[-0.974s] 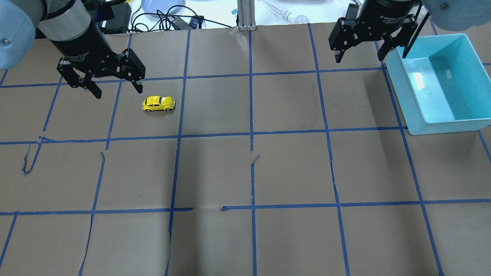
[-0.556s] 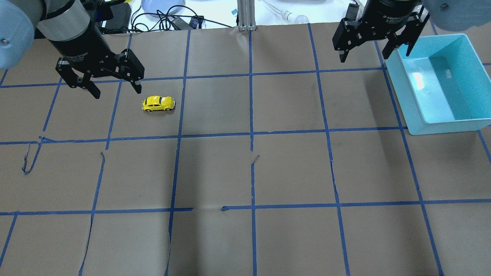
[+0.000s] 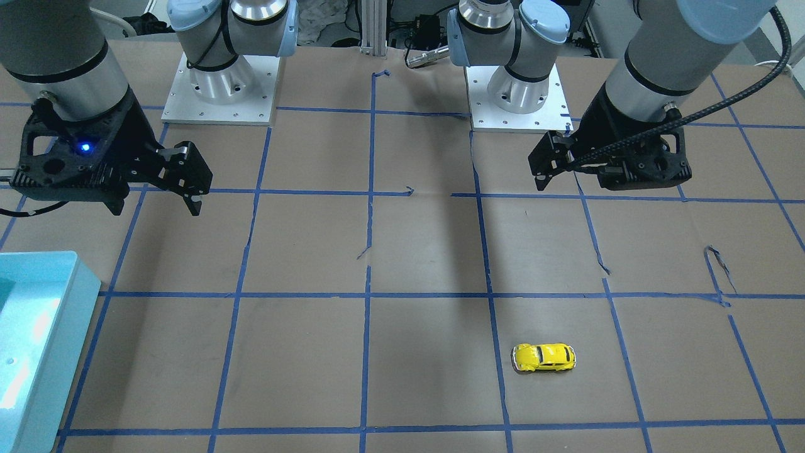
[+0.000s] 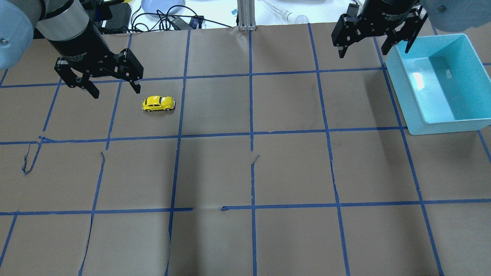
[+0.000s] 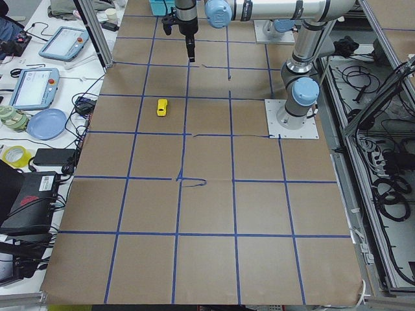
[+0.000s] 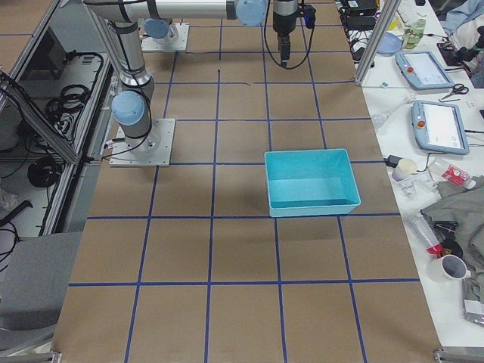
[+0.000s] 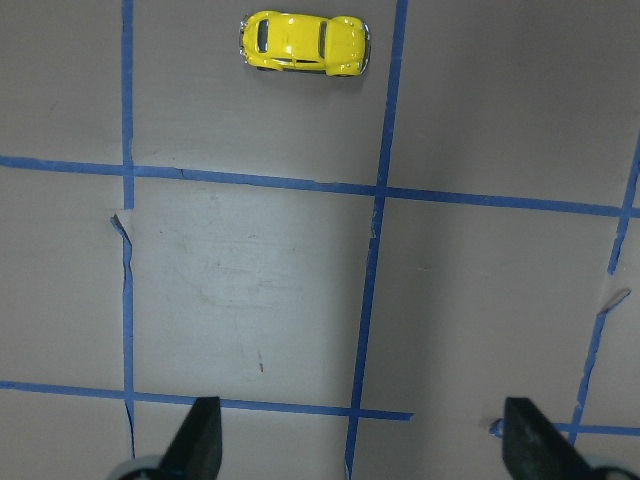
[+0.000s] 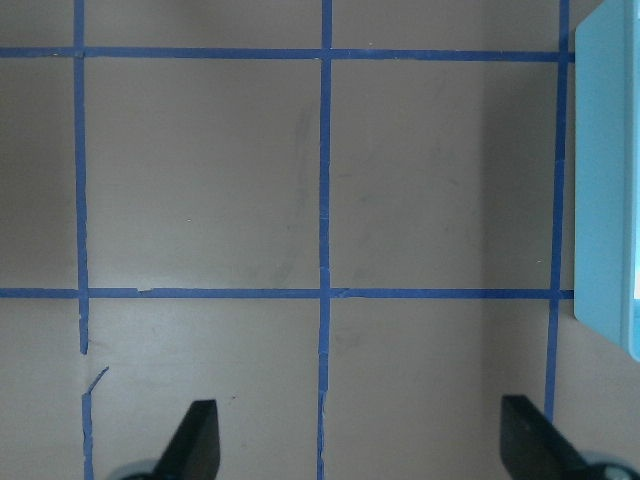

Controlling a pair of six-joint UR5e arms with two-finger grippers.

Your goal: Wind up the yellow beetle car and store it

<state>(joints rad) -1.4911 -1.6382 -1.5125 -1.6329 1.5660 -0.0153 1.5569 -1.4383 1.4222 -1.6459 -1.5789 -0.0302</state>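
Note:
The yellow beetle car (image 4: 158, 103) stands on its wheels on the brown paper in the far-left part of the table. It also shows in the front view (image 3: 544, 357) and at the top of the left wrist view (image 7: 304, 43). My left gripper (image 4: 116, 92) is open and empty. It hangs above the table just left of the car, apart from it. My right gripper (image 4: 374, 51) is open and empty, high at the far right beside the bin. Its wrist view shows only taped paper between the open fingers (image 8: 200, 440).
A light-blue bin (image 4: 441, 126) stands at the far right, empty inside; its edge shows in the right wrist view (image 8: 605, 180). Blue tape lines grid the paper, torn in places (image 4: 27, 163). Cables and a plate (image 4: 163, 5) lie beyond the far edge.
My right gripper has moved a little toward the far edge. My left gripper has stayed in place. The car has not moved.

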